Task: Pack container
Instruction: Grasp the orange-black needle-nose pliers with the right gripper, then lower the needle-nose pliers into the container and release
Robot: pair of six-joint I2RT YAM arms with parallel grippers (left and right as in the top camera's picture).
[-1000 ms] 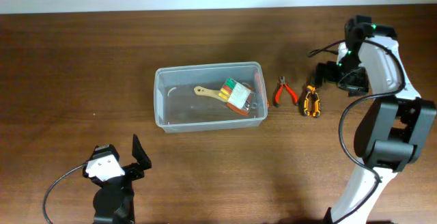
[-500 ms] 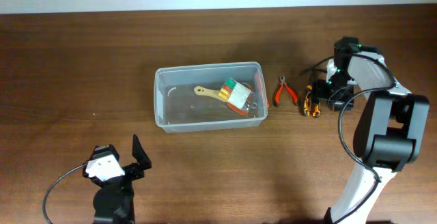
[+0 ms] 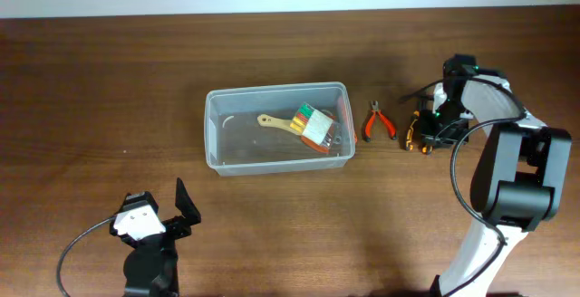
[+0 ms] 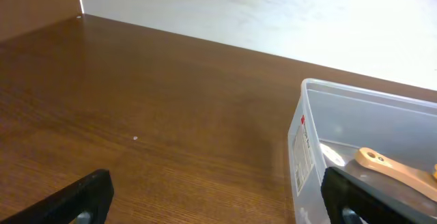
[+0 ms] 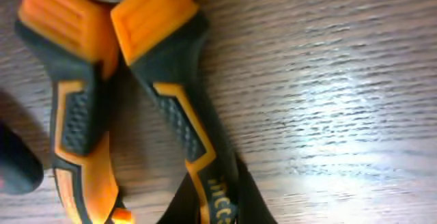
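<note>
The container [image 3: 210,129], a clear plastic tub, stands mid-table with a wooden-handled brush [image 3: 276,121] and a small box of coloured bits [image 3: 316,127] inside it. To its right lie red-handled pliers [image 3: 377,123] and orange-and-black pliers [image 3: 414,135]. My right gripper [image 3: 426,129] is down on the orange-and-black pliers [image 5: 130,80]. It is shut, its black fingers [image 5: 249,200] pressed on either side of one handle. My left gripper [image 3: 182,208] rests open near the front left. In the left wrist view its fingers [image 4: 85,197] are wide apart over bare wood, with the container's corner [image 4: 307,149] ahead on the right.
The wooden table [image 3: 109,80] runs to a pale wall along the far edge. The right arm's base and cable [image 3: 507,188] stand at the right side. The left arm's wrist and cable [image 3: 136,234] sit at the front left.
The right gripper has come down and leftward from behind the orange-and-black pliers onto them, and has gone from wide open to shut on a handle. The left arm has not moved.
</note>
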